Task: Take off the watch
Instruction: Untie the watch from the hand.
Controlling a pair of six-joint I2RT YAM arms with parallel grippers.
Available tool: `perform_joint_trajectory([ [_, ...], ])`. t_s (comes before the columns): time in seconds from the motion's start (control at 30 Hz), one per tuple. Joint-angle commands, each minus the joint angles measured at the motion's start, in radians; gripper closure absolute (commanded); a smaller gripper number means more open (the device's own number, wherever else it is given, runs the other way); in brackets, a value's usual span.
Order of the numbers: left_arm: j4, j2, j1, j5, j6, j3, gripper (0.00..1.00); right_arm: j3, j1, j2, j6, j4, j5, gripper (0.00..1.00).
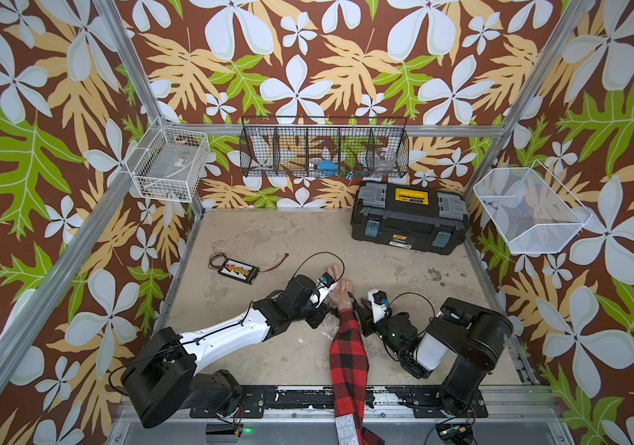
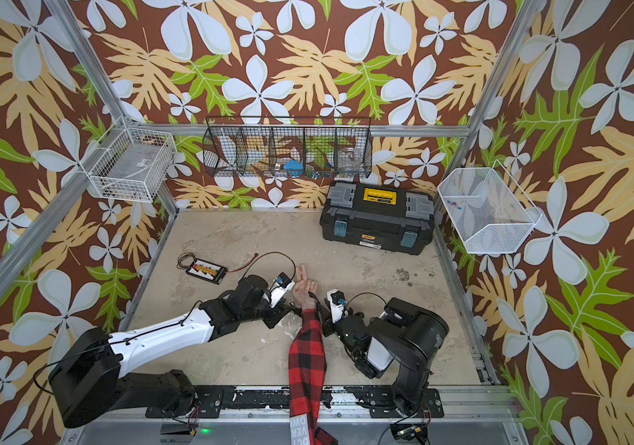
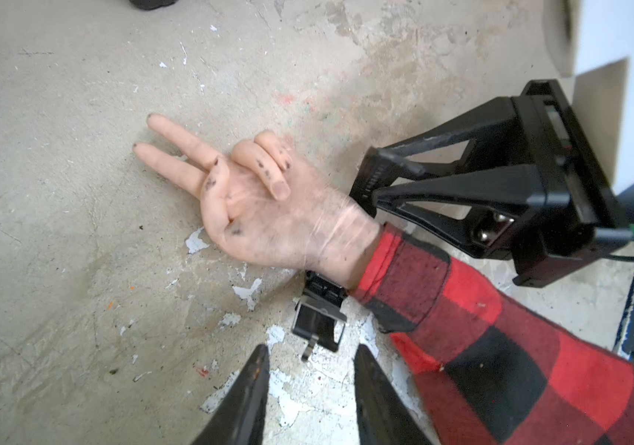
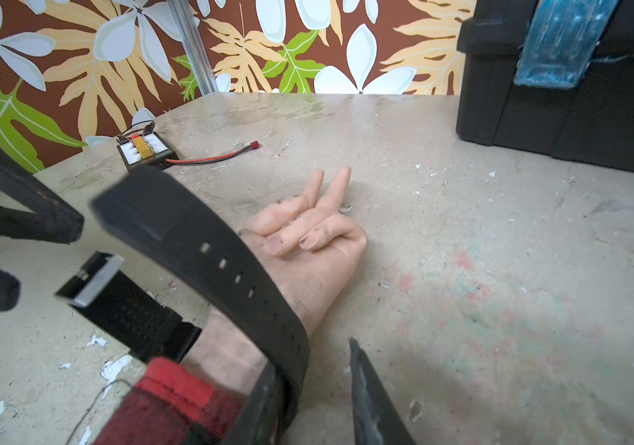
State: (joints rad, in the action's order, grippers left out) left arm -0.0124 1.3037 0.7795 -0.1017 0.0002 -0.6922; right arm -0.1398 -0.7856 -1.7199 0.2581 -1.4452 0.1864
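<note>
- Tabletop (image 1: 269, 239), both top views: dummy hand (image 1: 340, 291) lies palm up near the middle front with two fingers stretched out. A red-and-black plaid sleeve (image 1: 348, 358) runs back to the front edge.
- Left gripper (image 1: 330, 308) sits just beside the wrist on one side and right gripper (image 1: 360, 310) just beside it on the other. The watch (image 1: 351, 298) shows here only as a dark strip at the wrist, too small to read.
- Black toolbox (image 1: 407, 219) stands at the far right of the table. A small board (image 1: 239, 270) with yellow connectors and wires lies on the robot's left. Both are well apart from the wrist.
- Left wrist view: left gripper (image 3: 312, 348) jaws stand apart with nothing between them. The buckle end of the watch (image 3: 321, 312) lies flat on the table just ahead of the tips, sticking out from under the wrist.
- Same view: right gripper (image 3: 379, 177) is on the opposite side of the wrist, tips at the other strap end.
- Right wrist view: strap unbuckled. The holed half of the watch (image 4: 207, 246) arches up over the wrist with its free end in the air.
- Lower down, that strap runs between the jaws of the right gripper (image 4: 313, 358) and touches one finger (image 4: 265, 393). The other finger stands clear, so the jaws are parted, not clamped.
- Left gripper (image 4: 45, 258) shows parted here too, near the buckle end.
- Watch case is hidden under the wrist; the watch is loose around the wrist, not off.
</note>
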Motion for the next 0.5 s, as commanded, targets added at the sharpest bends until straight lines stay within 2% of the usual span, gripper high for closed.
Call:
perform_joint_trajectory([
  [0.0, 0.068, -0.021, -0.002, -0.008, -0.071, 0.011, 0.60, -0.018, -0.002, 0.092, -0.006, 0.198, 0.003, 0.64],
  [0.27, 0.083, -0.104, -0.012, 0.044, -0.114, 0.032, 0.58, -0.099, -0.002, 0.382, 0.053, 0.635, -0.005, 0.50],
  [0.47, 0.060, -0.177, -0.118, -0.013, -0.161, 0.041, 0.57, -0.200, -0.006, 0.581, 0.143, 1.020, -0.001, 0.48],
])
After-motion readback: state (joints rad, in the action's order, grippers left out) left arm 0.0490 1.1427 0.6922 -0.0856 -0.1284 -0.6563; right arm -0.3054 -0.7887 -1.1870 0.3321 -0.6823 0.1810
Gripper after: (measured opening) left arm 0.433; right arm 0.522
